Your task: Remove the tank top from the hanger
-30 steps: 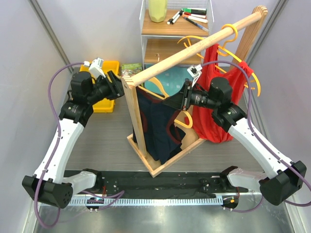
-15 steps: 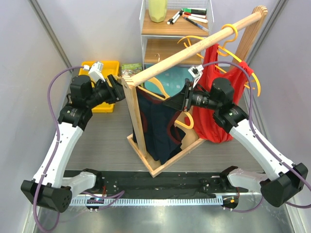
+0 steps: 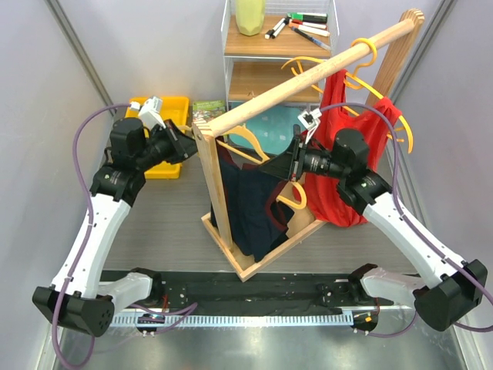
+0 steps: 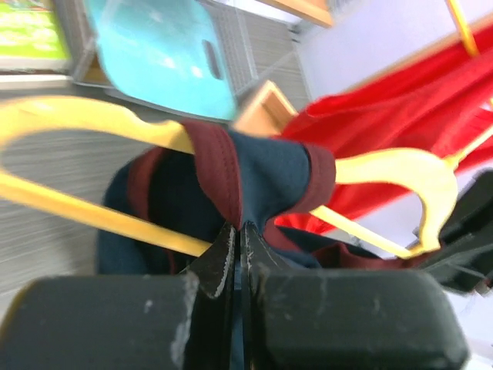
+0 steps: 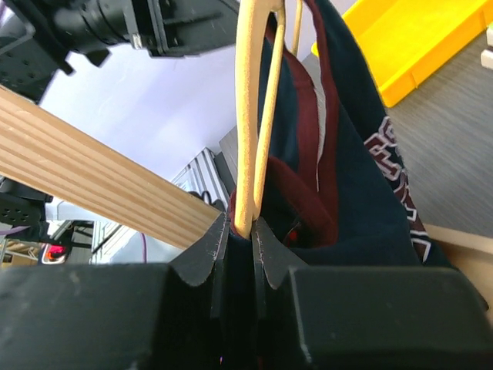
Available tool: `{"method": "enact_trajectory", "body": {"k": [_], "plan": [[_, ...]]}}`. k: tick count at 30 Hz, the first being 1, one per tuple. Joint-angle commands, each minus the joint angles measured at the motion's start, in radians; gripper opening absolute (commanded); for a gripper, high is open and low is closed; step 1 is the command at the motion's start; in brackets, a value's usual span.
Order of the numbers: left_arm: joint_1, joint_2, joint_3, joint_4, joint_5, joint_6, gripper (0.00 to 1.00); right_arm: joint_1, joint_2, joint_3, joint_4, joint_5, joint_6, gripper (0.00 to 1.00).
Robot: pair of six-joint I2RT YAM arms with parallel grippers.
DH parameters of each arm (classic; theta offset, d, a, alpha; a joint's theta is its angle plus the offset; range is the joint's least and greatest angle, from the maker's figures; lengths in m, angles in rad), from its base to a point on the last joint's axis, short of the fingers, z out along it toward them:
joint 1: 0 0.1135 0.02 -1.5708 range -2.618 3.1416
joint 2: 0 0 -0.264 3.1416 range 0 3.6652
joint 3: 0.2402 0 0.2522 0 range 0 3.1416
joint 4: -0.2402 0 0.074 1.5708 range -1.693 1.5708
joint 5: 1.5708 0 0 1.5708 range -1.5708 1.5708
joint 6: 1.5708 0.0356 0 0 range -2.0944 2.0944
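A navy tank top (image 3: 250, 204) with maroon trim hangs on a yellow hanger (image 3: 248, 142) inside the wooden rack. My left gripper (image 3: 194, 144) is shut on the top's shoulder strap (image 4: 254, 173), which lies over the hanger arm (image 4: 85, 119). My right gripper (image 3: 277, 166) is shut on the yellow hanger's end (image 5: 250, 146), with the navy top (image 5: 354, 185) draped beside it. The hanger's other end (image 4: 416, 181) shows in the left wrist view.
A wooden rack with a rail (image 3: 308, 77) and base frame (image 3: 254, 258) stands mid-table. A red garment (image 3: 347, 169) hangs on the rail at right. A yellow bin (image 3: 166, 139) sits back left. Shelves (image 3: 266, 46) with markers stand behind.
The left gripper has closed on the strap. The hanger and the right gripper have stayed about where they were; the top's shoulder has bunched higher.
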State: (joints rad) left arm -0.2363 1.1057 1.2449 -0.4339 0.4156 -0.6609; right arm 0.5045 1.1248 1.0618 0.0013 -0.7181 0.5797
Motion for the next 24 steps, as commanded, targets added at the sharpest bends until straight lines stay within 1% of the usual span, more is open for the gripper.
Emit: {"method": "enact_trajectory", "body": {"k": [1, 2, 4, 5, 7, 8, 10, 17, 21, 24], "plan": [[0.002, -0.023, 0.119, -0.103, -0.248, 0.076, 0.00, 0.008, -0.085, 0.012, 0.013, 0.012, -0.023, 0.01], [0.000, -0.020, 0.149, -0.117, -0.295, 0.087, 0.00, 0.009, -0.098, 0.010, -0.029, 0.017, -0.027, 0.01], [0.008, -0.004, 0.177, -0.152, -0.380, 0.113, 0.00, 0.008, -0.140, -0.005, -0.053, 0.029, -0.041, 0.01], [0.014, 0.022, 0.210, -0.163, -0.385, 0.119, 0.00, 0.009, -0.155, -0.014, -0.076, 0.038, -0.047, 0.01], [0.040, 0.048, 0.235, -0.192, -0.373, 0.109, 0.00, 0.008, -0.187, -0.025, -0.099, 0.058, -0.057, 0.01], [0.046, 0.058, 0.241, -0.196, -0.353, 0.103, 0.00, 0.008, -0.218, -0.035, -0.118, 0.060, -0.061, 0.01], [0.054, 0.071, 0.238, -0.187, -0.356, 0.086, 0.00, 0.008, -0.249, -0.046, -0.126, 0.062, -0.061, 0.01], [0.068, 0.069, 0.234, -0.189, -0.406, 0.083, 0.00, 0.009, -0.348, -0.080, -0.179, 0.095, -0.073, 0.01], [0.074, 0.074, 0.214, -0.201, -0.400, 0.087, 0.00, 0.008, -0.408, -0.114, -0.143, 0.130, -0.055, 0.01], [0.074, 0.075, 0.165, -0.189, -0.356, 0.075, 0.00, 0.008, -0.415, -0.126, -0.084, 0.128, -0.023, 0.01]]}}
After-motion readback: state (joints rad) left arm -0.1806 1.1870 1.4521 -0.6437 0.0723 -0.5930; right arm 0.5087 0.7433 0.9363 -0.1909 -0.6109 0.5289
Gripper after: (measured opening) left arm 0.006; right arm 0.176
